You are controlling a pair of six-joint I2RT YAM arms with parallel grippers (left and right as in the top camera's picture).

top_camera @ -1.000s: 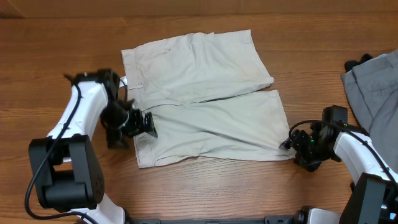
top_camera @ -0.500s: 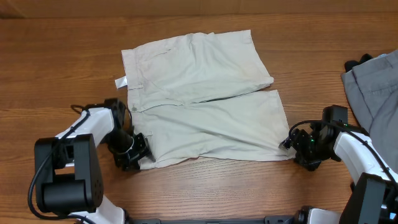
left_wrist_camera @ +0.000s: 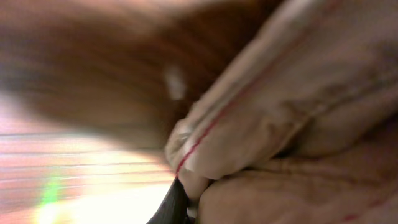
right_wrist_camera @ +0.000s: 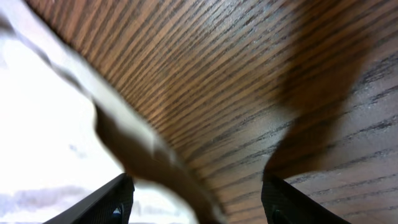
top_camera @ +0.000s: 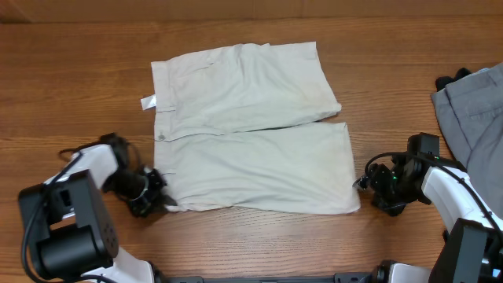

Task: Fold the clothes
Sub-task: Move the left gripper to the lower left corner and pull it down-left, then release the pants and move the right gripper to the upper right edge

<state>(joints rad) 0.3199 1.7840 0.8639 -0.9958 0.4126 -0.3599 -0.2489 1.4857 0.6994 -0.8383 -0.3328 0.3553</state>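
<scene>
Cream cotton shorts (top_camera: 251,134) lie flat in the middle of the table (top_camera: 71,71). The waistband is toward the left edge and both short legs point right, the far leg overlapping the near one along a slanted crease.

Since a second ago the cloth has slid a little leftward. The white label (top_camera: 148,101) at the waistband sits farther out, and the near leg's hem has drawn back from my right pincer (top_camera: 364,184), which it reached then. My left pincer (top_camera: 163,201) was up beside the middle of the waistband with its jaws wide. It has since swung down toward the near edge and closed tight on the near-left corner of the waistband.

My left wrist view is blurred, yet it shows that corner bunched into thick folds, with a thin red stitch line along the seam, right against my dark fingertip (left_wrist_camera: 171,208). My right arm has not moved. Its pincer stands open with nothing in it, low over the wood just beside the near leg's hem. In the right wrist view, the hem's pale edge runs past one finger (right_wrist_camera: 115,200).

The fabric is matte and lightly rumpled. The tabletop is brown wood with a strong dark grain. A grey garment (top_camera: 471,110), lying in soft ridges, sits at the right edge, well apart from the shorts.
</scene>
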